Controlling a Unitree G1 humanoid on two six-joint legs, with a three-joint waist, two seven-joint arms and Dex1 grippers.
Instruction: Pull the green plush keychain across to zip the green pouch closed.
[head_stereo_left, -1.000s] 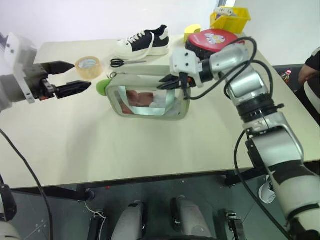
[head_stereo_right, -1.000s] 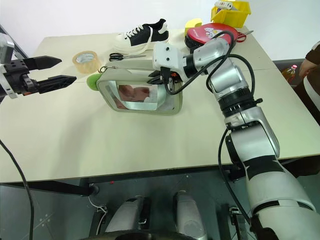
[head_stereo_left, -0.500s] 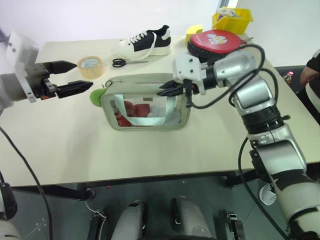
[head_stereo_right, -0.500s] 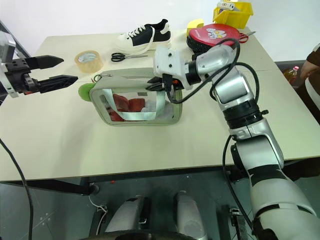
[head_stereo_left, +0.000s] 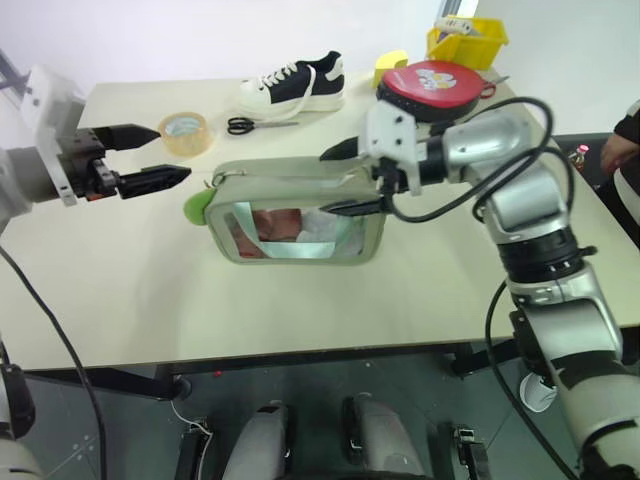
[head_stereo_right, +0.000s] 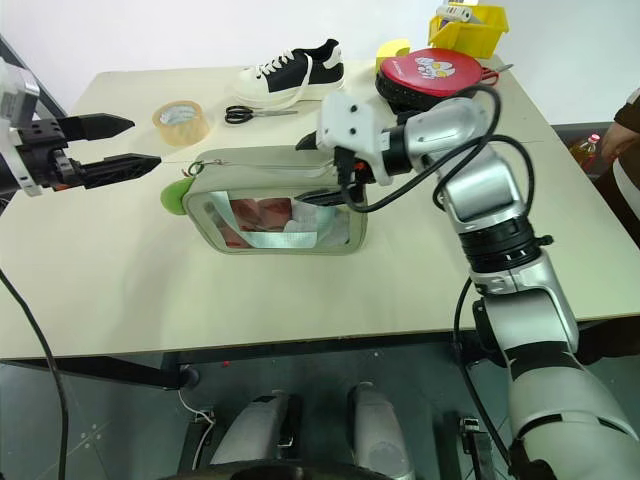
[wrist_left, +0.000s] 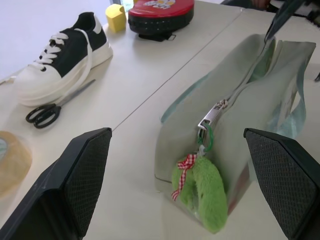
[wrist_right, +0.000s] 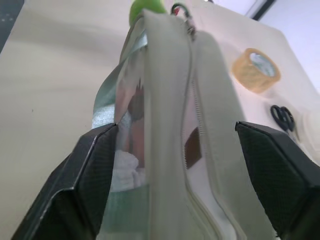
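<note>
Head view: right gripper (head_stereo_left: 352, 180) now spread at the green pouch (head_stereo_left: 296, 222) after clamping its top edge a moment ago, so the pouch stands unheld mid-surface. Left wrist view: left gripper (wrist_left: 172, 185) wide apart, facing the green plush keychain (wrist_left: 200, 192) at the pouch's end; zipper open. Tape roll (head_stereo_left: 185, 133), scissors (head_stereo_left: 250, 125), sneaker (head_stereo_left: 292, 85) behind pouch, none obstructing.

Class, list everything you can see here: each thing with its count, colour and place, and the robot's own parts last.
Green pouch: one, sage, table centre.
Green plush keychain: one, lime, pouch's left end.
Tape roll: one, yellowish, behind pouch.
Scissors: one, black-handled, beside tape.
Sneaker: one, black-white, far edge.
Round case: one, red, far right.
Bin: one, yellow, far corner.
Table: one, beige.
Left gripper: open, left of keychain.
Right gripper: open, astride pouch's right end.
</note>
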